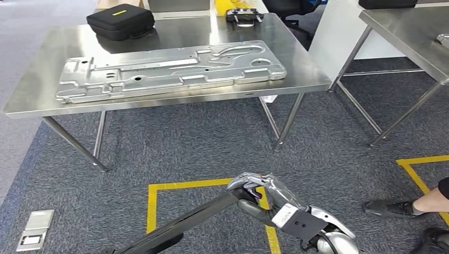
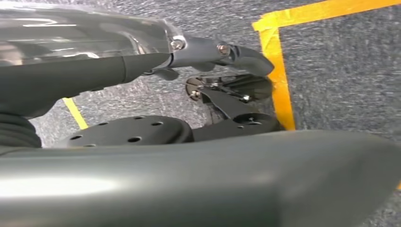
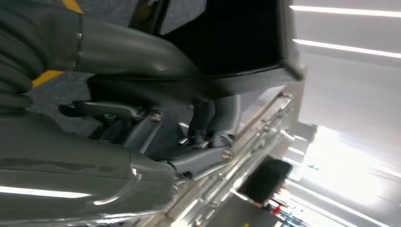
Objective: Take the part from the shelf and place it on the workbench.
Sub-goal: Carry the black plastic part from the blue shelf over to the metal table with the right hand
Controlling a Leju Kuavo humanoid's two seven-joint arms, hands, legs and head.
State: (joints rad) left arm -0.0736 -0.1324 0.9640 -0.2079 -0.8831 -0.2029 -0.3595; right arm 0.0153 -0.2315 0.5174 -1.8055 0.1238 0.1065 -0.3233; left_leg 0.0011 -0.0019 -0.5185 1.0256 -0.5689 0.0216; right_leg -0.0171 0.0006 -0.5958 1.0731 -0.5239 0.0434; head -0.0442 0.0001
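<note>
One pressed metal panel (image 1: 169, 71) on workbench (image 1: 32, 98) | black case (image 1: 120, 21) behind

Grey carpet (image 1: 201, 143) with yellow tape lines (image 1: 152, 203) lies under the robot hand (image 1: 254, 185); steel worktop (image 1: 32, 95) stands beyond.

The part (image 1: 174, 206), a long dark bar, slants low over the carpet, one end up in the right hand (image 1: 254, 186). The workbench (image 1: 42, 90) stands ahead, bare steel on thin legs, a big pressed metal panel (image 1: 169, 69) lying flat along it.
</note>
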